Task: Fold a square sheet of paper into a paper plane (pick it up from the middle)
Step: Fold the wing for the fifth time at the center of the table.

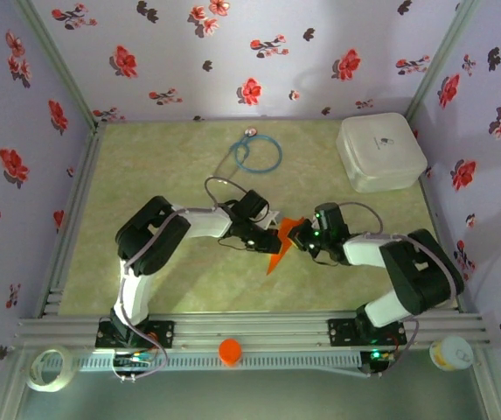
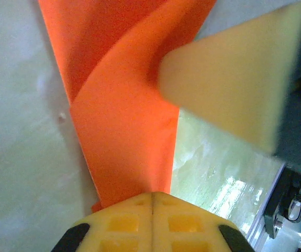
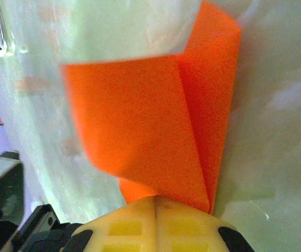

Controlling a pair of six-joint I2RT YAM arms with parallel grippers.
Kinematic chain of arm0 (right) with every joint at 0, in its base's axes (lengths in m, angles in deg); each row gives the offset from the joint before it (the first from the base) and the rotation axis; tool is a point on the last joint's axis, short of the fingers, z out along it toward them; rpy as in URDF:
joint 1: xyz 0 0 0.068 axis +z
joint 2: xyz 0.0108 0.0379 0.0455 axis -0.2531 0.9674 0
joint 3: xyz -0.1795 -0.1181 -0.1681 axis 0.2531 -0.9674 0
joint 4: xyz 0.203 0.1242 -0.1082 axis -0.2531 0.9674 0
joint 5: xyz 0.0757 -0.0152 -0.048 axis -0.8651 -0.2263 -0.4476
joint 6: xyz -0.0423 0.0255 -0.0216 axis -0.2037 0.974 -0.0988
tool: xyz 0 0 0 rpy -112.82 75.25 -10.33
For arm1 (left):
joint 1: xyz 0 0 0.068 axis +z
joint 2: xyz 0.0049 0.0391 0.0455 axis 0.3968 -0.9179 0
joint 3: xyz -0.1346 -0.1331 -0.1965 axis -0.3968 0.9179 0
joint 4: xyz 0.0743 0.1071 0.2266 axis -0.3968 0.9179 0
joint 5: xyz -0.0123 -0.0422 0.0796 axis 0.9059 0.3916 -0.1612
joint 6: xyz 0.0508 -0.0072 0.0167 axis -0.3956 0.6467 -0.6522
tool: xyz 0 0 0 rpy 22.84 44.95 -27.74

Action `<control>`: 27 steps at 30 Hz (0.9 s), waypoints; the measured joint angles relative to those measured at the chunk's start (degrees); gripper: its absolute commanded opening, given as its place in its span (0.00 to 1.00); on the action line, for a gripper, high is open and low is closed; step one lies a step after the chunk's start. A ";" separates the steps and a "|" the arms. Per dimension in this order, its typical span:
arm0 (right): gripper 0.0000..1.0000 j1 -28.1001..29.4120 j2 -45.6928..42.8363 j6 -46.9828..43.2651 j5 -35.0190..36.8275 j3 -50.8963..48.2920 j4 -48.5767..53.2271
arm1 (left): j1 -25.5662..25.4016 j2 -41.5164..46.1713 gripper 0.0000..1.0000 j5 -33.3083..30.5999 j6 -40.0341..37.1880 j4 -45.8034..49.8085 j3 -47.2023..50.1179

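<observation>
Mid-fold: the orange paper (image 1: 276, 249), a narrow layered wedge pointing to 7 o'clock, is at the worktop (image 1: 171, 175) centre. The left hand (image 1: 266, 233) is clamped on its 9 o'clock edge, the right hand (image 1: 299, 236) on its 3 o'clock edge. The next move probably calls for bringing both edges together evenly, then creasing.

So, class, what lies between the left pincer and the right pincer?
In the top view, folded orange paper spans the gap; the left pincer and right pincer each grip it.

White box (image 1: 381, 151) back right; blue loop (image 1: 258, 154) centre back.
</observation>
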 measured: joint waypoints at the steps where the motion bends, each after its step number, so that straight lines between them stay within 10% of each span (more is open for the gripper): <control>1: 0.05 0.00 -1.73 -0.66 0.76 0.79 2.45 | 0.00 0.28 0.00 -0.02 0.00 -0.22 0.50; 27: 0.00 1.57 4.94 -2.47 -1.75 3.28 2.93 | 0.04 1.03 0.00 -0.26 0.00 -1.92 1.97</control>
